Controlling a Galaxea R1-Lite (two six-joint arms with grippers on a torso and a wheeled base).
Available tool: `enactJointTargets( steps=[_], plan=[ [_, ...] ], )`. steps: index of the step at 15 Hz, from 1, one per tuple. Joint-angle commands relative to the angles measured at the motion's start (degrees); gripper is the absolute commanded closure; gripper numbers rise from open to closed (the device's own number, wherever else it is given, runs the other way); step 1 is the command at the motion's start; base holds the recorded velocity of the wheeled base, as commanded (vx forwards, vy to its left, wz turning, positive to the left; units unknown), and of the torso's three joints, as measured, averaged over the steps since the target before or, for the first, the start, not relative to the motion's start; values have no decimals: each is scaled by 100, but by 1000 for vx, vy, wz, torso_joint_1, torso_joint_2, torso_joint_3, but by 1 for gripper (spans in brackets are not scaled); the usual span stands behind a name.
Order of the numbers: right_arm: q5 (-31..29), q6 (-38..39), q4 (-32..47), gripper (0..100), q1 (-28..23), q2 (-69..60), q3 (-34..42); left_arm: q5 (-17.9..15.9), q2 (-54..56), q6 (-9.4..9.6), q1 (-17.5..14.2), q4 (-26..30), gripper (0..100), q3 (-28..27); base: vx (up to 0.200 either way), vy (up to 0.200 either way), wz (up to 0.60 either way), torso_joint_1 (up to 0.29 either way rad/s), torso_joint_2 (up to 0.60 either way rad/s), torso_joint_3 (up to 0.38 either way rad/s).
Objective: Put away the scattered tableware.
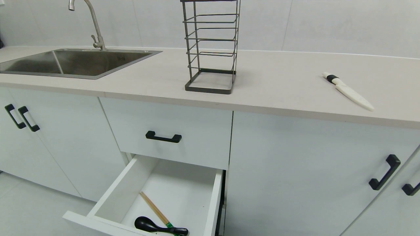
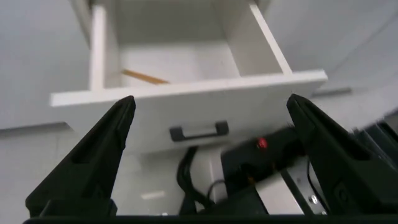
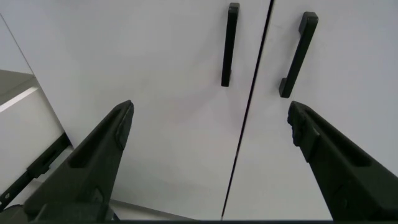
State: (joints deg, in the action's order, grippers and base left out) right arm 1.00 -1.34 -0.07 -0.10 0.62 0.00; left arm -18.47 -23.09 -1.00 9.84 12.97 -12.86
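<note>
The pale countertop runs across in front of me, with the steel sink set into it on my left. Below are white cabinet doors and one drawer pulled out beneath a shut one. A black wire rack stands upright on the counter near the middle. My left pincer is spread wide and empty, facing the front of the pulled-out drawer. My right pincer is just as wide, holding nothing, facing two doors with black handles. A white knife lies flat on the counter, well right of the rack. In the drawer lie wooden chopsticks, with a black spoon touching their near end.
</note>
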Motion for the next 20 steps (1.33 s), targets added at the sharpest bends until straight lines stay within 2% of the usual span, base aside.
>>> enactJointTargets(
  steps=[1,2,3,5,6,8,9,11,12,13,20],
  plan=[
    [6,11,-1,0,10,26,0,-104,-882,74,273,-5,0,152,0,0,0,0,0,0],
    [6,11,-1,0,10,26,0,-201,-1233,109,458,-23,0,161,0,0,0,0,0,0],
    [6,20,-1,0,10,26,0,-438,-1356,109,598,-58,0,161,0,0,0,0,0,0],
    [6,73,7,0,10,26,0,-992,-1646,118,669,-278,0,275,0,0,0,0,0,0],
    [6,81,7,0,10,26,0,-1010,-1822,118,695,-436,0,354,0,0,0,0,0,0],
    [6,81,7,0,1,26,0,-913,-2762,135,721,-1069,0,521,0,0,0,0,0,0],
    [6,81,7,0,1,26,0,-720,-3369,293,721,-1482,0,504,0,0,0,0,0,0],
    [6,81,7,0,10,26,0,-324,-4169,812,721,-2264,0,653,0,0,0,0,0,0],
    [6,81,7,0,1,26,0,-298,-4213,900,739,-2361,0,715,0,0,0,0,0,0],
    [6,81,7,0,1,26,0,-289,-4204,1128,871,-2396,0,785,0,0,0,0,0,0],
    [6,90,7,0,1,26,0,-263,-4318,1058,862,-2387,0,908,0,0,0,0,0,0]
  ],
)
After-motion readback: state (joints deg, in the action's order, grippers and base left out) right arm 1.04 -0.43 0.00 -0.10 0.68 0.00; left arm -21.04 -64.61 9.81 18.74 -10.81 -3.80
